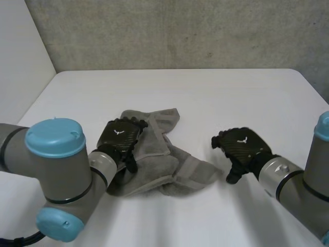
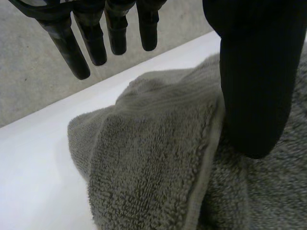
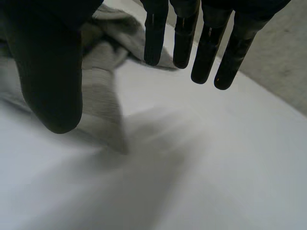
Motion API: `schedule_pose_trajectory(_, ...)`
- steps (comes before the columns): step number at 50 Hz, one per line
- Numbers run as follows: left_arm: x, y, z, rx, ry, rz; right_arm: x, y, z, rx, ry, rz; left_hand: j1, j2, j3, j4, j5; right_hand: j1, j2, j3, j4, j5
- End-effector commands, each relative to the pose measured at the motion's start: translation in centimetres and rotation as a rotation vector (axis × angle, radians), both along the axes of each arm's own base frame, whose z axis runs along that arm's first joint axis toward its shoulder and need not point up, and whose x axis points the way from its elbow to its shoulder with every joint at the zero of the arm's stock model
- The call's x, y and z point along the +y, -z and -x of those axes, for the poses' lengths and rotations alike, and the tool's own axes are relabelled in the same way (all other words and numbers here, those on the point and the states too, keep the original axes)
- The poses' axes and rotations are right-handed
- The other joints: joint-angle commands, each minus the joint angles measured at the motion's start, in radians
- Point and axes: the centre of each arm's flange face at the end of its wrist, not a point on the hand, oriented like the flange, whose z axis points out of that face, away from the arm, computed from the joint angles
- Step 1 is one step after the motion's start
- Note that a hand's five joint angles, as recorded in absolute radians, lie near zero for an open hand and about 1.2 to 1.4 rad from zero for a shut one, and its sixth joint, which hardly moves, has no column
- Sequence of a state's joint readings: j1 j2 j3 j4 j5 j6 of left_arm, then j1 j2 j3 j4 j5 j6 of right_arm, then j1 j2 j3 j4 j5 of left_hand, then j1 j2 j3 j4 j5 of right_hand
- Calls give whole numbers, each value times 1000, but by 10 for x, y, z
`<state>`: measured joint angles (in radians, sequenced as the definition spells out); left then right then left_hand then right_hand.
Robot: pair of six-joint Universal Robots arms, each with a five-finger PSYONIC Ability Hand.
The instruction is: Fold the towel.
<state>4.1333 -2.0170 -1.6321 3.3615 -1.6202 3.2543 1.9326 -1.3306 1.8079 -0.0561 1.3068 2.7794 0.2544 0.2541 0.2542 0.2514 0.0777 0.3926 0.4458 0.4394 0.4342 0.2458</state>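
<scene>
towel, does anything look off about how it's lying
Yes. The towel is bunched in a rumpled heap with uneven overlapping folds, not spread flat on the table. The left robot hand is over its left part, open; the right robot hand is open beside its right corner.

Towel (image 1: 154, 157) on table (image 1: 231, 103), near middle

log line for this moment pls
towel crumpled on table | left hand open over towel's left part | right hand open beside towel's right corner, holding nothing | fold not yet done
</scene>
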Motion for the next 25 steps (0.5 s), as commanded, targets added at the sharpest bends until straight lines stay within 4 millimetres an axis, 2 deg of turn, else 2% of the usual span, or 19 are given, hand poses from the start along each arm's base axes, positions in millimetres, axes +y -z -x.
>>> schedule_pose_trajectory(1,-14,0,1,-10,-13,57,11,7,-8,-96,-47,-107,290,290,290,293,292,51,-3,4,9,23)
schedule_pose_trajectory(4,-17,-2,0,0,-19,75,11,14,-10,-112,-55,-141,408,409,409,411,410,53,0,7,12,26)
schedule_pose_trajectory(6,-23,-5,-5,11,-41,96,11,17,-11,-116,-57,-154,663,663,663,666,665,56,3,10,15,29)
schedule_pose_trajectory(7,-23,-5,-5,11,-41,96,11,17,-11,-116,-57,-154,664,664,664,667,666,56,3,10,15,29)
schedule_pose_trajectory(9,-28,-7,-10,12,-61,99,13,24,-16,-115,-74,-178,801,801,801,804,803,62,9,16,21,35)
schedule_pose_trajectory(21,-42,-12,-22,16,-111,109,20,52,-36,-121,-128,-214,993,993,993,996,995,121,68,74,79,93)
schedule_pose_trajectory(23,-46,-14,-26,21,-124,113,17,52,-42,-147,-130,-207,1057,1057,1057,1060,1059,319,266,273,278,292)
schedule_pose_trajectory(24,-46,-14,-26,22,-124,114,17,52,-42,-147,-130,-207,1057,1057,1057,1060,1059,321,267,274,279,293)
schedule_pose_trajectory(25,-47,-15,-27,23,-128,116,16,52,-44,-160,-129,-202,1095,1095,1095,1098,1097,539,485,492,497,511)
